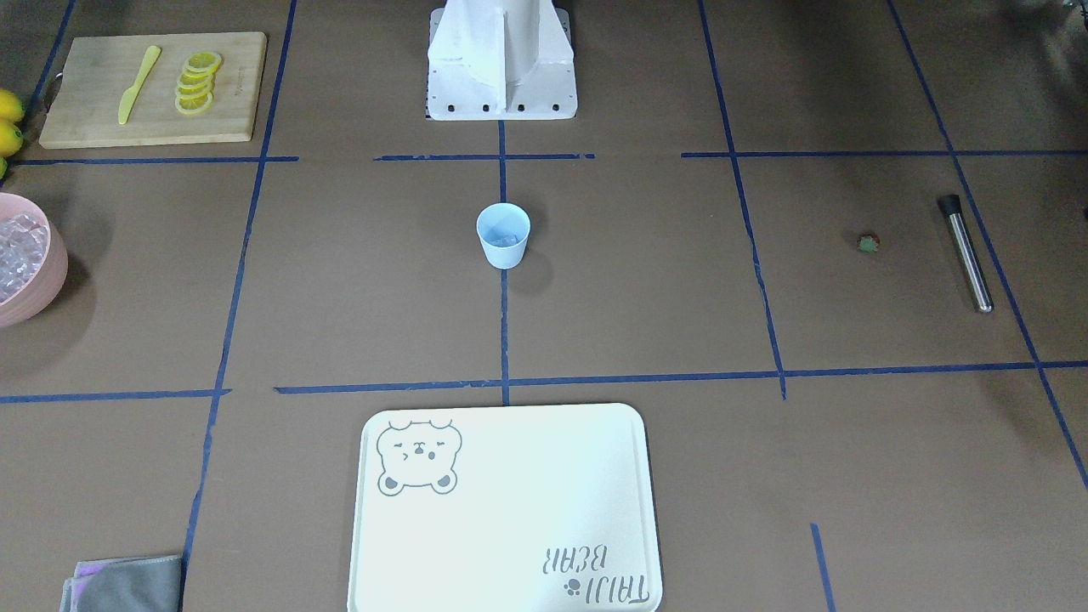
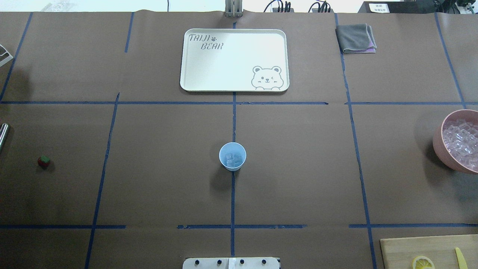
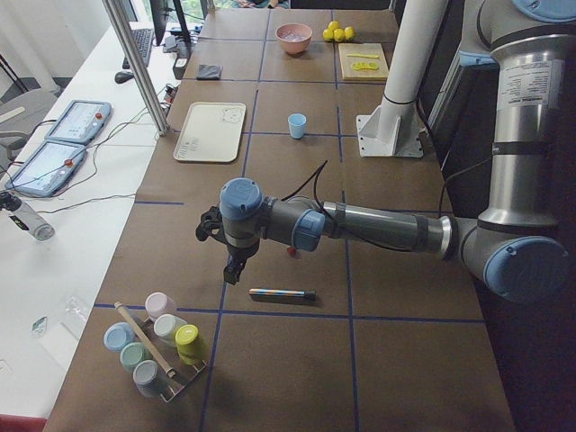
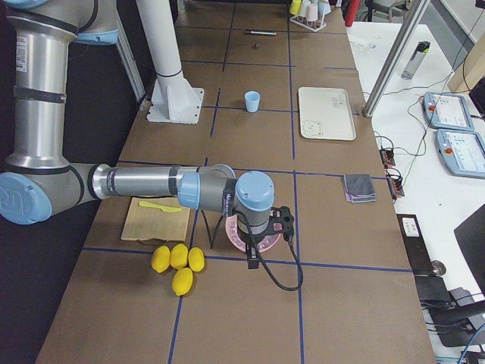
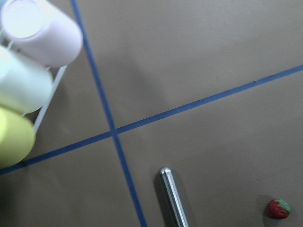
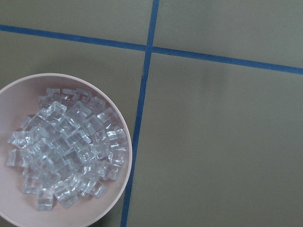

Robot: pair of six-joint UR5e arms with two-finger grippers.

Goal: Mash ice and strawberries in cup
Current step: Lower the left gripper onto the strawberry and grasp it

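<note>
At the table's far left edge, seen from overhead, a metal rod (image 2: 3, 135) pokes into view, and near it the strawberry (image 2: 44, 161) lies alone on the brown paper. The left gripper (image 3: 232, 270) hangs above that end, pointing down, close to rod and berry. It shows only from the side, so I cannot tell whether its fingers are parted or closed. On the centre tape line the cup (image 2: 232, 156) stands upright with a few cubes (image 2: 233, 160) inside. Beyond it lies a cream tray (image 2: 231, 63), and to its right a folded grey cloth (image 2: 355, 38). Farther right a pink bowl (image 2: 438, 147) holds the heap of ice (image 2: 463, 144). The right gripper (image 4: 252, 260) hangs over it, its state likewise impossible to tell. A wooden board (image 2: 410, 250) with a lemon slice (image 2: 422, 262) fills the near right corner.
</note>
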